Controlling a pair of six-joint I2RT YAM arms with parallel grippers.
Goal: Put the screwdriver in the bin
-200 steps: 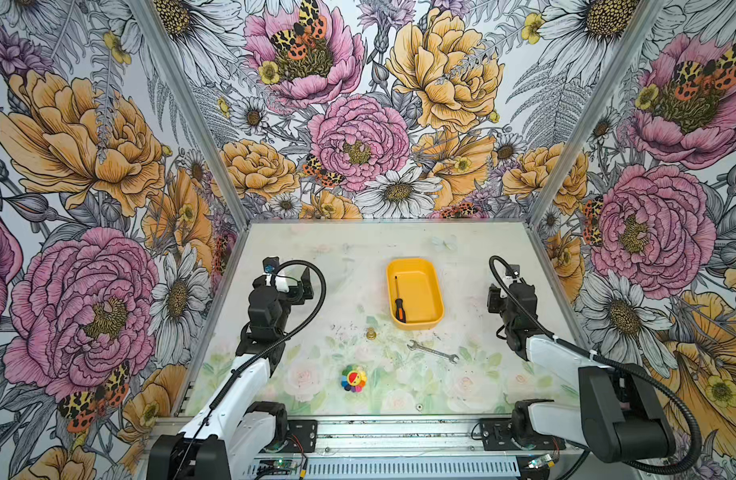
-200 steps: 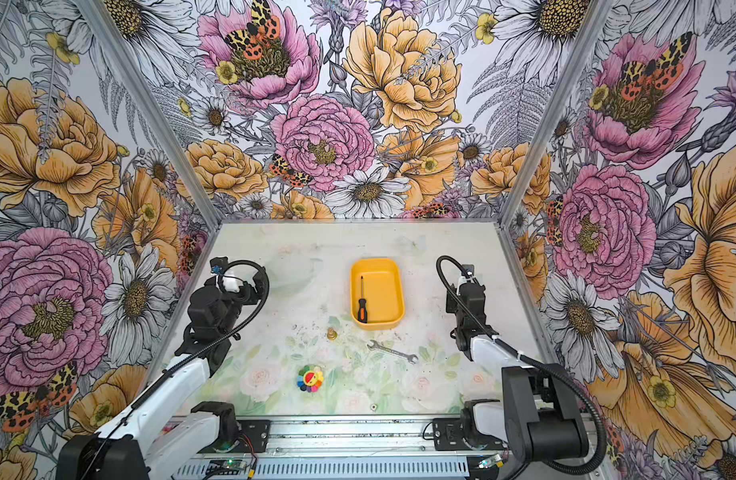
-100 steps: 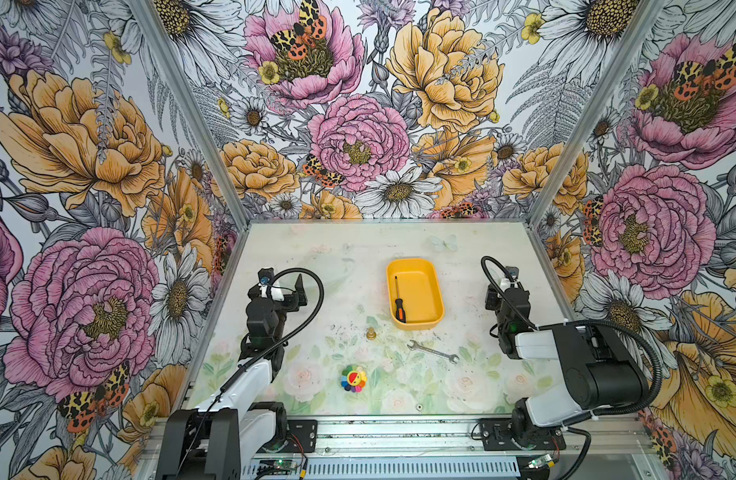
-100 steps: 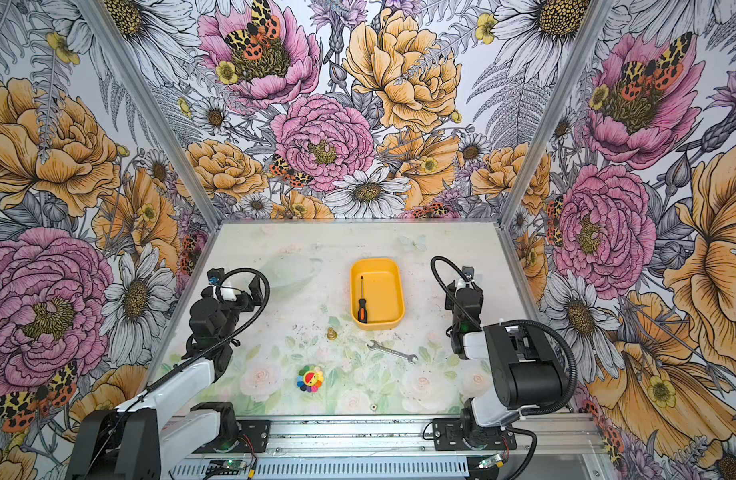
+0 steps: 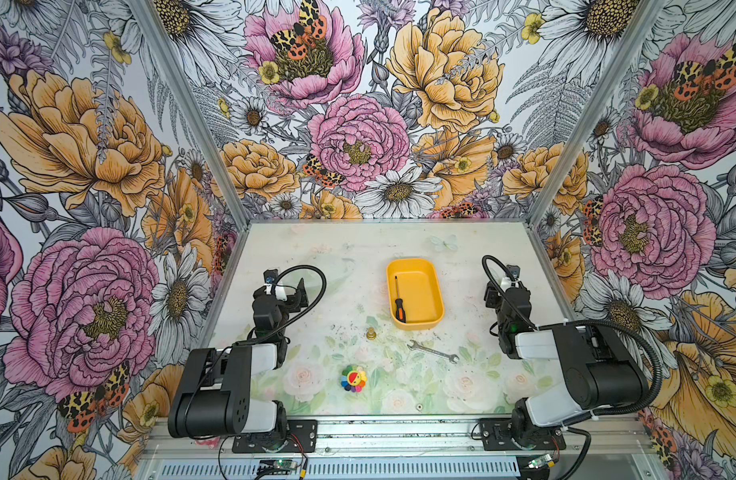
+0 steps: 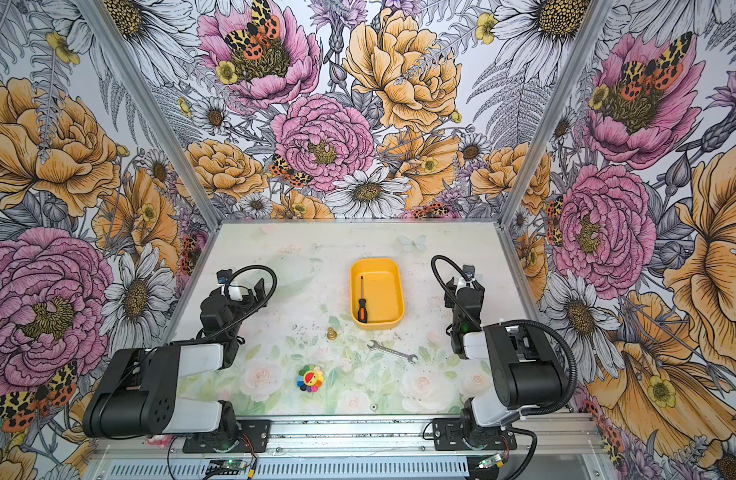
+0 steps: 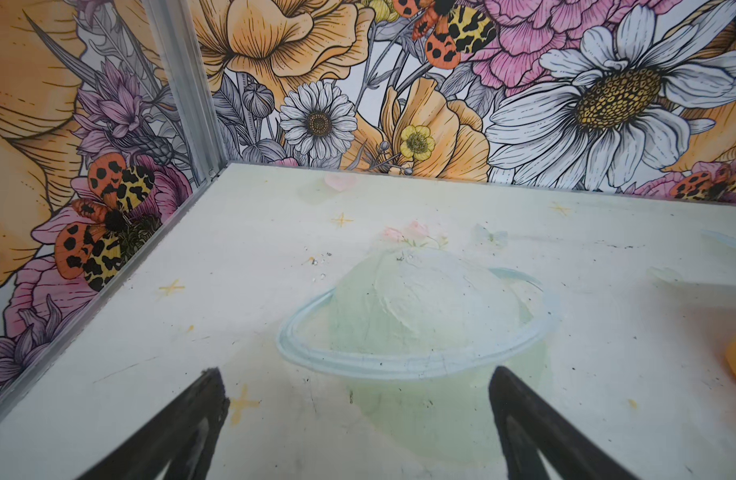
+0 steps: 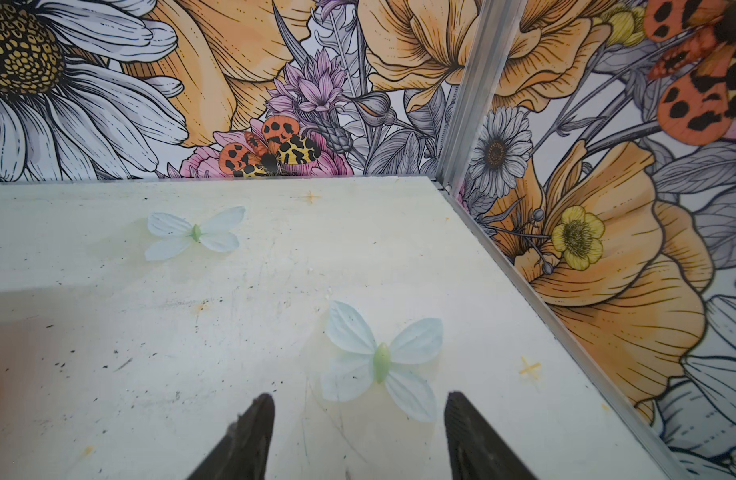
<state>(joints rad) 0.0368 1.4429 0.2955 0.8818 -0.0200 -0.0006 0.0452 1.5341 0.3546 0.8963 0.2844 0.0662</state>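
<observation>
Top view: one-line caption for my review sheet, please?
Screwdriver lies inside the yellow bin; left gripper and right gripper, both open and empty, stand clear on either side.

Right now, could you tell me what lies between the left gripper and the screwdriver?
Only bare table and the left wall of the yellow bin separate the left gripper from the screwdriver, in both top views.

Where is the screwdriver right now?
In both top views the screwdriver lies inside the bin, along its left wall, near mid-table; a wrench lies on the table just in front of the bin.
</observation>
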